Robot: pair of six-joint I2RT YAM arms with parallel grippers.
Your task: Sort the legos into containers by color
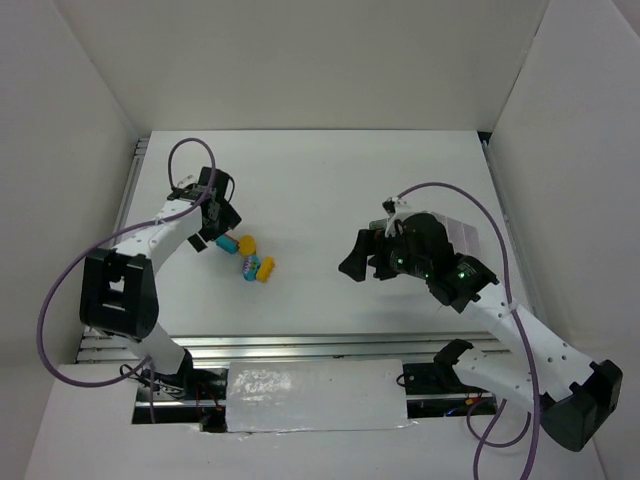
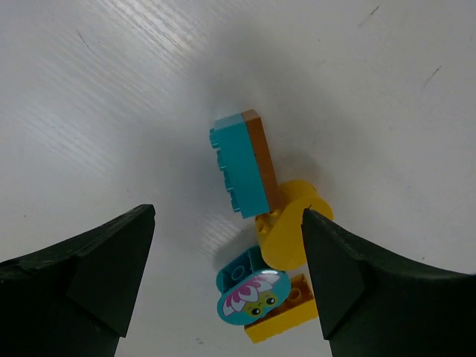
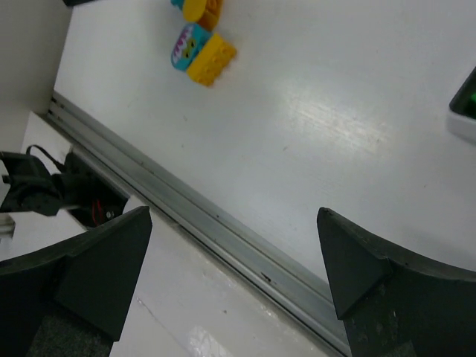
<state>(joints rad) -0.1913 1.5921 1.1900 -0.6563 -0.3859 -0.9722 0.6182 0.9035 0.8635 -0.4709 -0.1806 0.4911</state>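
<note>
The legos (image 1: pixel 247 256) lie in a small cluster on the left half of the worktop (image 1: pixel 320 190), toward its near side. Farthest out in the left wrist view is a teal brick (image 2: pixel 239 163) with a brown-orange side face. Touching its near end is a yellow rounded piece (image 2: pixel 290 230), then a teal piece with a printed flower face (image 2: pixel 249 294) on a yellow brick (image 2: pixel 286 316).

The teal brick's long axis runs almost straight away from the left end effector (image 2: pixel 227 219), tilted slightly. The jaws, spread wide and holding nothing, would therefore close across its short width. In the wrist view the cluster sits between the two fingers but nearer the right one. From above it lies just to the right of the left end effector, so a small sideways shift looks needed before descending.

The right end effector (image 1: pixel 352 262) is well apart to the right, also wide open and empty. A white tray (image 1: pixel 465 238) shows at the right, mostly hidden behind that arm; its compartments cannot be made out.
</note>
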